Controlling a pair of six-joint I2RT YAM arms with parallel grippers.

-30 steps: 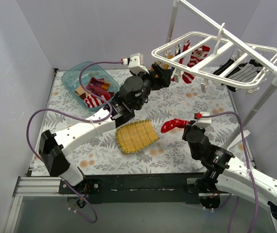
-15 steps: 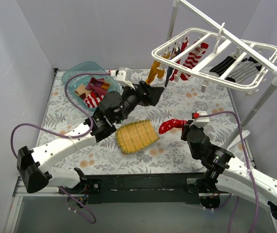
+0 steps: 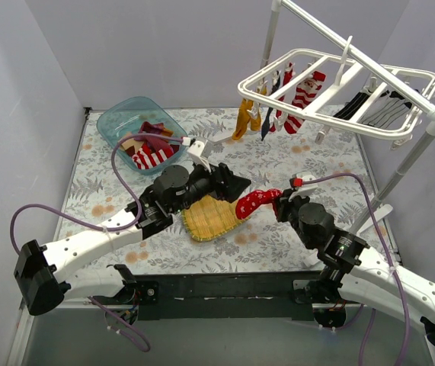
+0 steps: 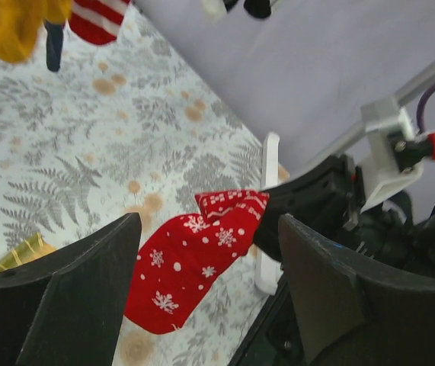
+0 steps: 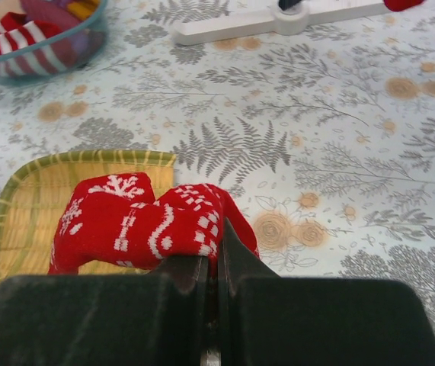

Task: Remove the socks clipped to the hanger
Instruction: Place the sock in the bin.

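The white hanger (image 3: 339,91) hangs at the upper right with socks clipped under it: a mustard one (image 3: 244,118), a red-and-white striped one (image 3: 302,95) and black-and-white ones (image 3: 377,107). My right gripper (image 3: 282,200) is shut on the cuff of a red snowflake sock (image 3: 254,203), held over the right edge of the yellow woven mat (image 3: 209,216). The right wrist view shows the sock (image 5: 133,221) pinched in the right gripper (image 5: 217,255). My left gripper (image 3: 232,183) is open just left of that sock, with the sock (image 4: 194,259) seen between its spread fingers (image 4: 87,282).
A blue bin (image 3: 112,122) with several socks stands at the back left. The white pole stand (image 3: 423,145) rises at the right, and its base (image 5: 278,23) lies on the floral cloth. Grey walls close in the table on three sides.
My left arm has dropped back from the hanger toward the mat and the red sock. My right gripper has carried the red sock leftward to the mat's edge.
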